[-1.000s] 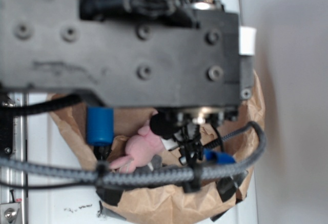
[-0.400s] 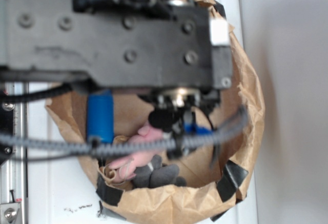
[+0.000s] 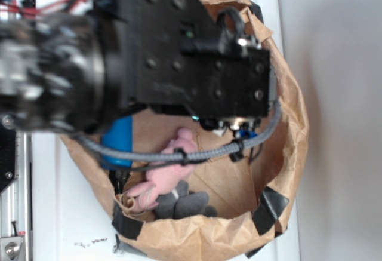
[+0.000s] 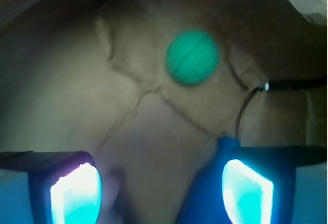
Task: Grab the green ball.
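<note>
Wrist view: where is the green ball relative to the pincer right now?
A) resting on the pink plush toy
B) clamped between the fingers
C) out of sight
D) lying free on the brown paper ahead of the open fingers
D: the green ball lies alone on the brown paper, apart from the open pincer, whose fingers hold nothing.

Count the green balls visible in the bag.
1. The green ball lies on the paper bag floor, ahead of the open tool, seen only in the wrist view. The arm hides much of the bag from outside, so more could be hidden.
</note>
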You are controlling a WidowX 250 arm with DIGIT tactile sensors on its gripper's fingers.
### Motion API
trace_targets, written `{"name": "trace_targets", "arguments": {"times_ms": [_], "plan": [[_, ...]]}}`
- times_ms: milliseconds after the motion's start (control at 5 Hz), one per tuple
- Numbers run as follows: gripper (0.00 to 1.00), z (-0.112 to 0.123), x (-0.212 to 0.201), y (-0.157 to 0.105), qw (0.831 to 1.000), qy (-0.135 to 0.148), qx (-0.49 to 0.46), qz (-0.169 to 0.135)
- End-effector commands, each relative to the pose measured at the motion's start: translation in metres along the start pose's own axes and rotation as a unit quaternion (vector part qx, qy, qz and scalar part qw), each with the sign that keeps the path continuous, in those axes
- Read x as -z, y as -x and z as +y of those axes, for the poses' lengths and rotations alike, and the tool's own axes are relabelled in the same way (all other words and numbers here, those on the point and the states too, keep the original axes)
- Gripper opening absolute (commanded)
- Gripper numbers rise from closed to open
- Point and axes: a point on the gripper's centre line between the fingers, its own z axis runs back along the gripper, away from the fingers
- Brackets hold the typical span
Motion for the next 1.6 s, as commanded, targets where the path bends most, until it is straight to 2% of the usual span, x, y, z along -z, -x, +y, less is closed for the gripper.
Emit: {"name": "trace_targets", "arguments": {"times_ms": [0,200,400,600,800,1000,1400], "plan": [[1.0,0.034,0.012,-0.036,0.997,0.055,0.006,-0.046],[1.0,0.04,0.014,-0.049,0.997,0.07,0.02,-0.035],[1.0,0.054,0.01,-0.065,0.998,0.057,0.002,-0.039],[1.0,0.064,0.015,-0.078,0.997,0.066,0.001,-0.034],[1.0,0.067,0.02,-0.074,0.997,0.052,0.014,-0.048],[1.0,0.053,0.031,-0.068,0.997,0.027,0.02,-0.068],[1.0,0.027,0.042,-0.063,0.996,0.004,0.03,-0.089]]}}
